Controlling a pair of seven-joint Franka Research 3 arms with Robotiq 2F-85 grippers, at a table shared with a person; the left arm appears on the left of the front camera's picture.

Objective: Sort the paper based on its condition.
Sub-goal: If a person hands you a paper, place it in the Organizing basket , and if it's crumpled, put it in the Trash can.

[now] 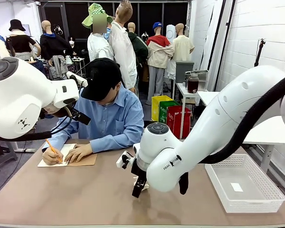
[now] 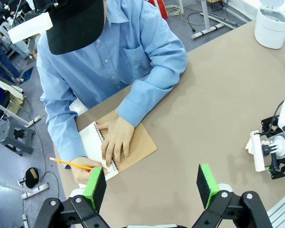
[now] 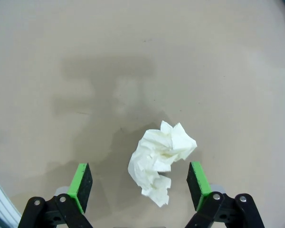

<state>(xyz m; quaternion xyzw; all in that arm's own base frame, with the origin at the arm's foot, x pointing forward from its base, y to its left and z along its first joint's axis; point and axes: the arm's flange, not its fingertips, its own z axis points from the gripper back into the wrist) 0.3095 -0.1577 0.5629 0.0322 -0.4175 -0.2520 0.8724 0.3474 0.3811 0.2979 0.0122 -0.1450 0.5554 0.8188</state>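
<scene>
Farthest left, ahead of the left claw [image 2: 151, 183] and off toward its left pad, a person at the counter [image 1: 85, 199] writes in a spiral notebook [image 2: 133, 152]. One hand [image 2: 116, 140] lies flat on the page, seemingly to keep it from sliding. The other hand [image 2: 83, 173] works a pencil [image 2: 69, 164] just beyond that pad. The left claw hangs high over the counter with its pads wide apart and nothing between them. This looks like a waiting pose that keeps it clear of the writer.

Toward the middle, the right claw [image 3: 139, 184] points straight down at the counter, its pads spread as far apart as they go. The crumpled paper [image 3: 161, 161] sits on the counter between them, closer to the pad on the right of that wrist's view, and neither pad seems to touch it. The wide spread makes sense, since a loose wad needs room on both sides before the pads close on it. I judge that the claw is lined up for a pinch that has not begun. Because the wad sits off centre, one pad would reach it first and might nudge it along the smooth surface.

To the right of the right claw, well apart from it, a white basket [image 1: 249, 206] stands on the counter. Only a small white tag [image 1: 236, 187] lies in it. It is probably the bin for one condition of sheet, but nothing shows which condition.
</scene>
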